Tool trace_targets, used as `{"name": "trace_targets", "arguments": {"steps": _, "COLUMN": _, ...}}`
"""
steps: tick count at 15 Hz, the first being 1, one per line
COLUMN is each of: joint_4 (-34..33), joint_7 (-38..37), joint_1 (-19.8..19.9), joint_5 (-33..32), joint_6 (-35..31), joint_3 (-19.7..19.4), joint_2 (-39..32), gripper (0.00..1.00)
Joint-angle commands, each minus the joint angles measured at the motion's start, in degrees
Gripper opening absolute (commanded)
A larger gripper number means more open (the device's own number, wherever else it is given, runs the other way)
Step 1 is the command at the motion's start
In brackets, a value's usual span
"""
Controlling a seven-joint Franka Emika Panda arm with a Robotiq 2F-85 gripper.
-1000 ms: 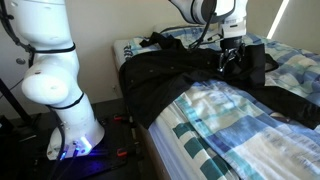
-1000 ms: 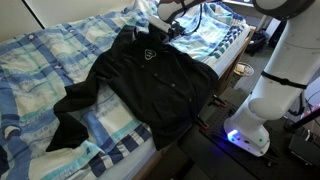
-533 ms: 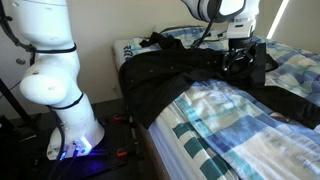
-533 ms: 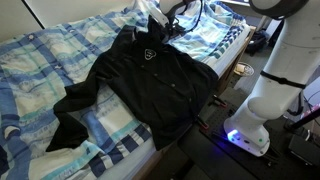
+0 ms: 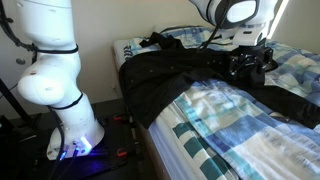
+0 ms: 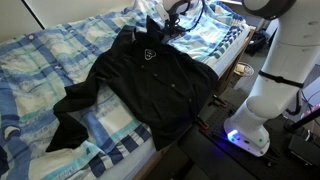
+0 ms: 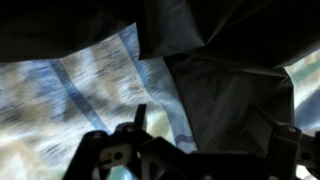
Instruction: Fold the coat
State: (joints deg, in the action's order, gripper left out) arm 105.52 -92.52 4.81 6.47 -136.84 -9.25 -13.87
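Note:
The black, slightly shiny coat [image 6: 150, 85] lies spread open on the bed, sleeves out, with a small white mark [image 6: 148, 55] on its chest. One side hangs over the bed's edge. It shows as a dark heap in an exterior view [image 5: 175, 70]. My gripper [image 6: 163, 24] hovers over the coat's collar end, also seen in an exterior view [image 5: 248, 64]. In the wrist view the gripper [image 7: 205, 138] is open, its fingers wide apart just above the coat's fabric [image 7: 235, 85], and holds nothing.
The blue-and-white patterned bedspread [image 6: 40, 60] covers the bed and shows beside the coat in the wrist view [image 7: 90, 85]. The robot's white base [image 6: 256, 141] stands on a black stand next to the bed's edge, with cables around it. A wall lies behind the bed.
The gripper has moved along the coat's upper end, farther over the bed and away from the base. The coat has not visibly shifted.

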Motion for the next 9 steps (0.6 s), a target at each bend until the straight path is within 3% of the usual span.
{"name": "trace_targets", "arguments": {"steps": 1, "joint_4": -2.0, "joint_7": -1.7, "joint_1": 0.1, "joint_5": 3.8, "joint_6": -3.9, "joint_3": 0.5, "joint_2": -5.5, "gripper": 1.0}}
{"name": "trace_targets", "arguments": {"steps": 9, "joint_4": -5.2, "joint_7": -6.1, "joint_1": -0.7, "joint_5": 4.4, "joint_6": -8.7, "joint_3": -1.2, "joint_2": -13.3, "gripper": 1.0}}
